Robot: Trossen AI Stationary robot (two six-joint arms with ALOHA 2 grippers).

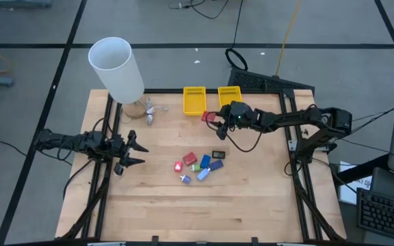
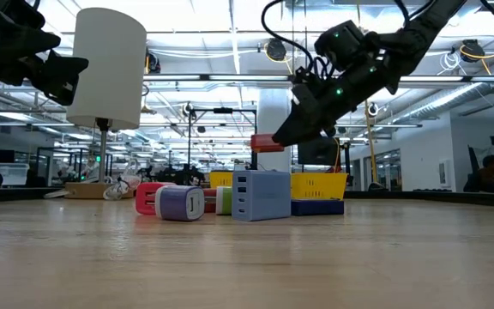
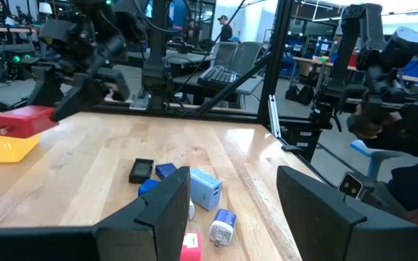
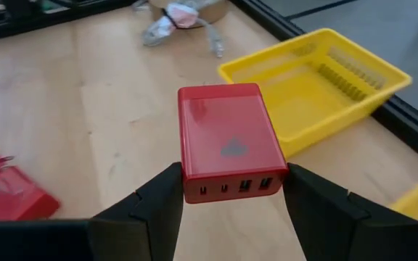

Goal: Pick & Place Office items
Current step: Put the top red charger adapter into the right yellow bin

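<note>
Red charger block (image 4: 228,141) aloft near the yellow baskets (image 1: 194,100); other small items (image 1: 198,166) clustered mid-table.

Charger (image 1: 208,116) beside basket (image 1: 194,101) — aloft

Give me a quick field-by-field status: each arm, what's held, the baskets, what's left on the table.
right gripper: shut on red charger, raised above the table near the baskets
left gripper: fingers open, empty, waiting at the table's left side
yellow baskets: side by side at the far edge; the one visible in the right wrist view looks empty
remaining items: small red, blue, green and black pieces clustered mid-table
white cylinder: far left corner, upright
</note>
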